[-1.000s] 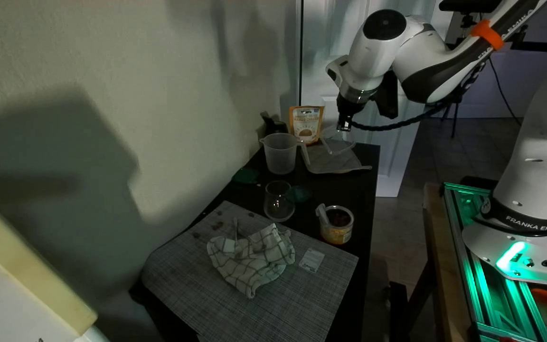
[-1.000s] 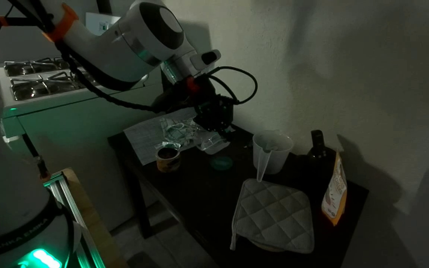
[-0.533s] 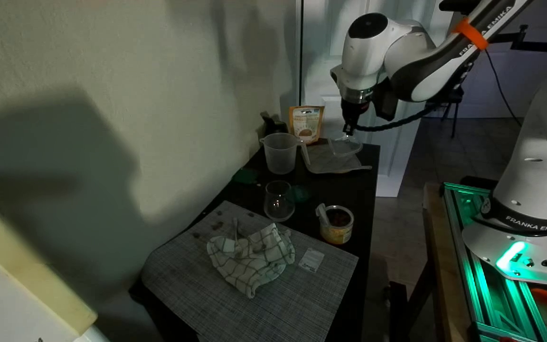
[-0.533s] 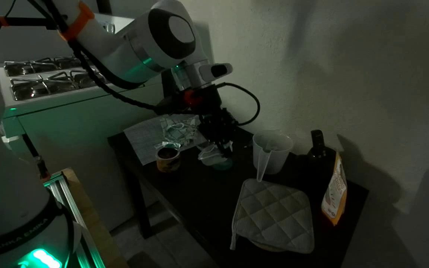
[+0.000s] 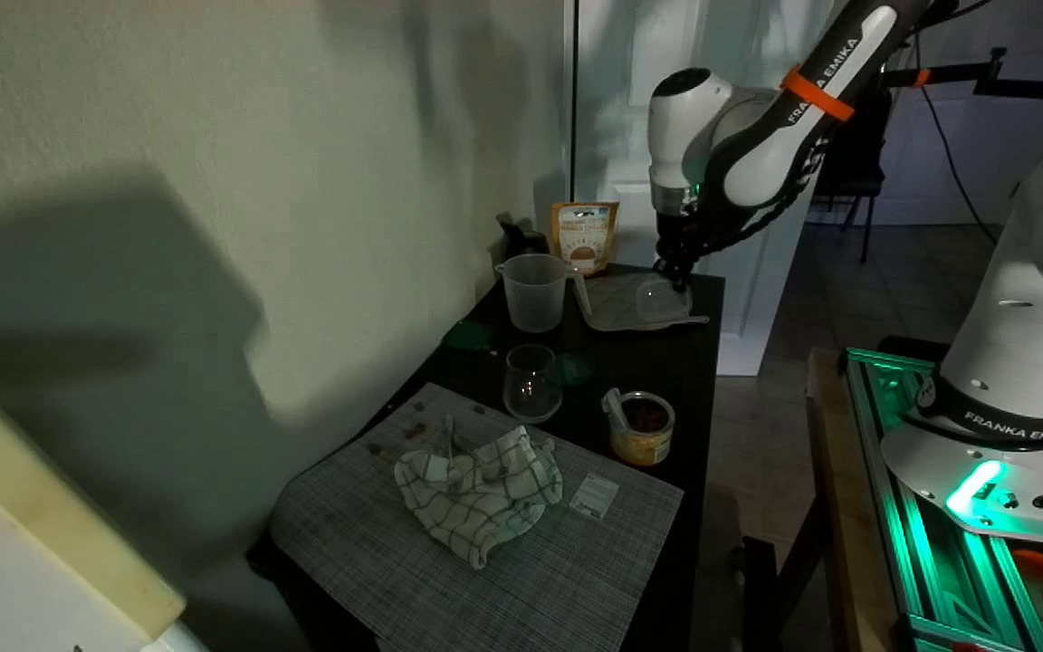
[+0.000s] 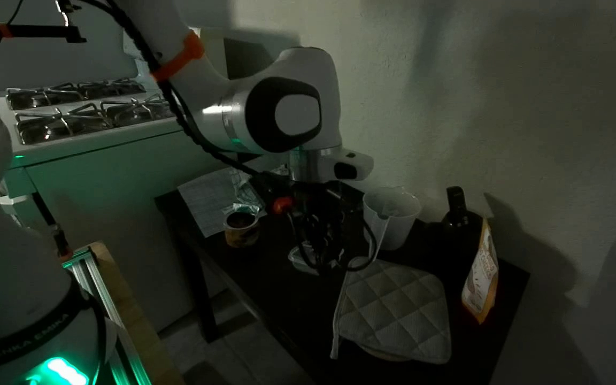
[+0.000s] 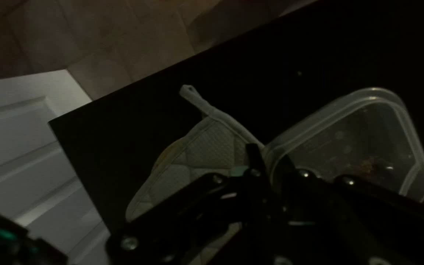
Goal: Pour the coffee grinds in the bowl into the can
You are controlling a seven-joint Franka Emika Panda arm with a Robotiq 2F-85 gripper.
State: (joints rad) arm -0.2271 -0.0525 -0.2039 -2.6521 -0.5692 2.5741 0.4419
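My gripper (image 7: 271, 156) is shut on the near rim of the bowl, a shallow clear plastic container with rounded corners (image 7: 344, 143). A little reddish-brown residue shows inside it. The gripper and bowl also show in both exterior views: gripper (image 5: 677, 276) and bowl (image 5: 664, 301), and gripper (image 6: 324, 256) and bowl (image 6: 302, 259). The bowl hangs above the table, apart from the can. The can (image 5: 641, 444) stands upright with its foil lid peeled back and dark contents inside. It also shows in an exterior view (image 6: 242, 235). The can is out of the wrist view.
A quilted pot holder (image 6: 399, 310) lies near the held bowl. A measuring jug (image 5: 535, 294), a clear glass (image 5: 532, 389), an orange-white pouch (image 5: 585, 237) and a dark bottle (image 6: 460, 214) stand near the wall. A checked cloth (image 5: 485, 498) lies on a grey placemat (image 5: 576, 570).
My gripper has moved down and farther from the can, toward the pot holder, carrying the bowl. The bowl has turned from tilted to more level. The can has not moved.
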